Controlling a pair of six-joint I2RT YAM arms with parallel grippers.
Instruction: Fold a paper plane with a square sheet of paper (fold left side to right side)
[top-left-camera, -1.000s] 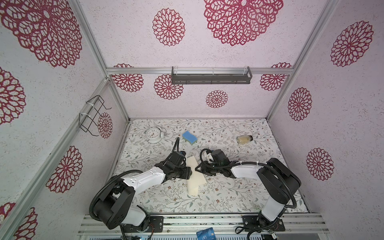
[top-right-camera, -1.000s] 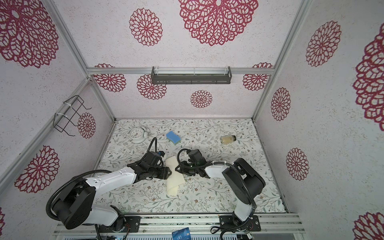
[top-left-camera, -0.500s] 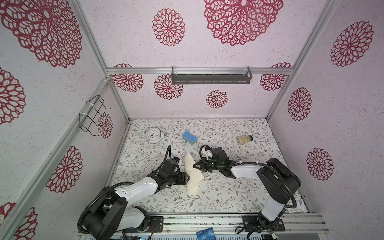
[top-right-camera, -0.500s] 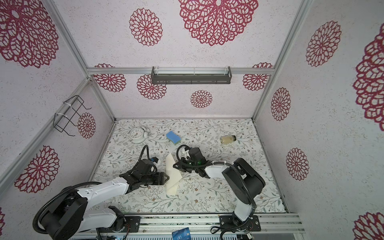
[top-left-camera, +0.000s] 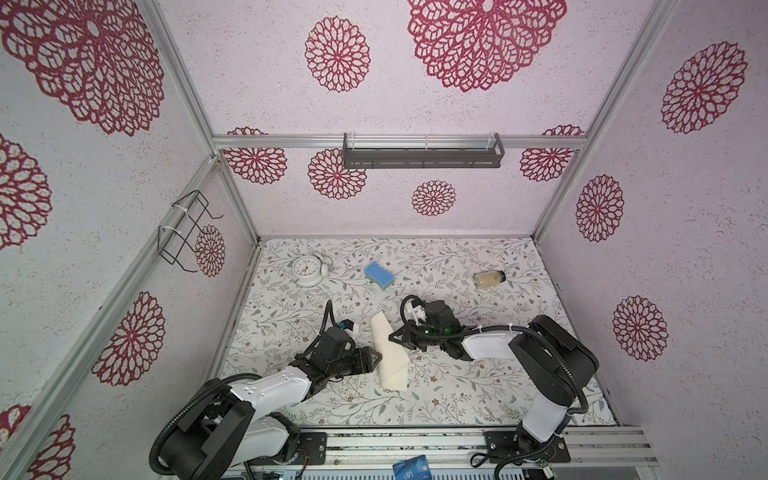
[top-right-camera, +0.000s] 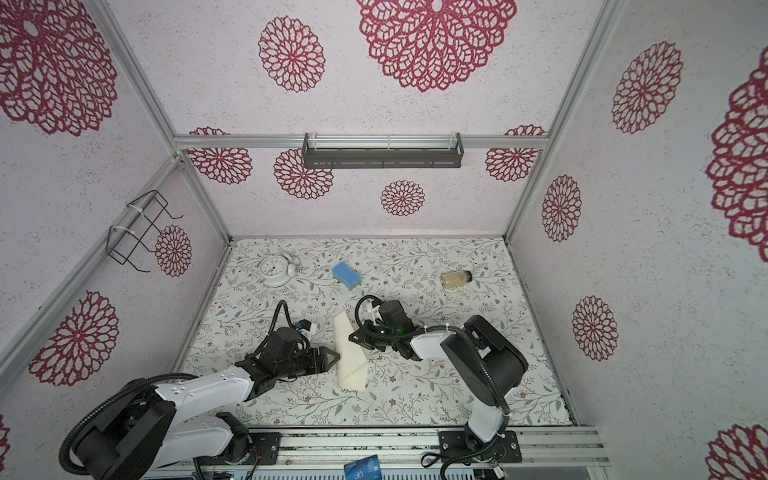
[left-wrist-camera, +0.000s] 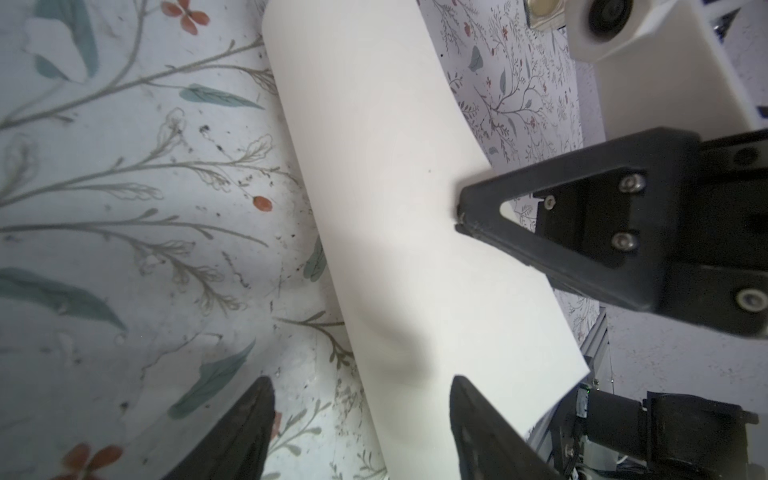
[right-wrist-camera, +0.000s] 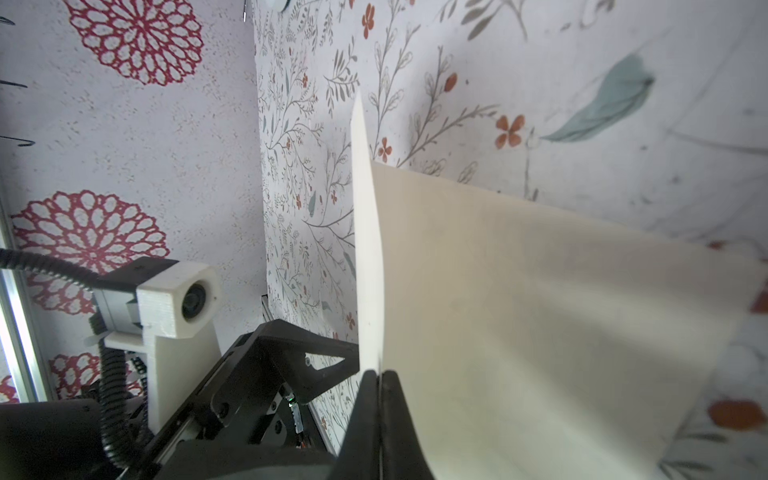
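Note:
The square sheet of paper (top-left-camera: 390, 361) (top-right-camera: 351, 361) is cream and lies mid-table, bent over on itself with one side raised. My right gripper (top-left-camera: 392, 336) (top-right-camera: 352, 337) (right-wrist-camera: 379, 374) is shut on the raised edge, which the right wrist view shows pinched between its fingertips (left-wrist-camera: 460, 216). My left gripper (top-left-camera: 376, 359) (top-right-camera: 336, 357) (left-wrist-camera: 361, 399) is open at the sheet's left side. One finger (left-wrist-camera: 262, 415) is over the mat, the other (left-wrist-camera: 469, 419) over the paper (left-wrist-camera: 395, 187), and it grips nothing. The paper plane is not made yet.
A white alarm clock (top-left-camera: 306, 270), a blue sponge (top-left-camera: 379, 275) and a small jar (top-left-camera: 489, 279) lie toward the back of the floral mat. A wire rack (top-left-camera: 185, 230) hangs on the left wall, a dark shelf (top-left-camera: 422, 156) on the back wall. A blue card (top-left-camera: 410, 471) lies on the front rail.
My right gripper has closed on the paper's edge. The left arm has drawn back and lower toward the front, its jaws a little wider.

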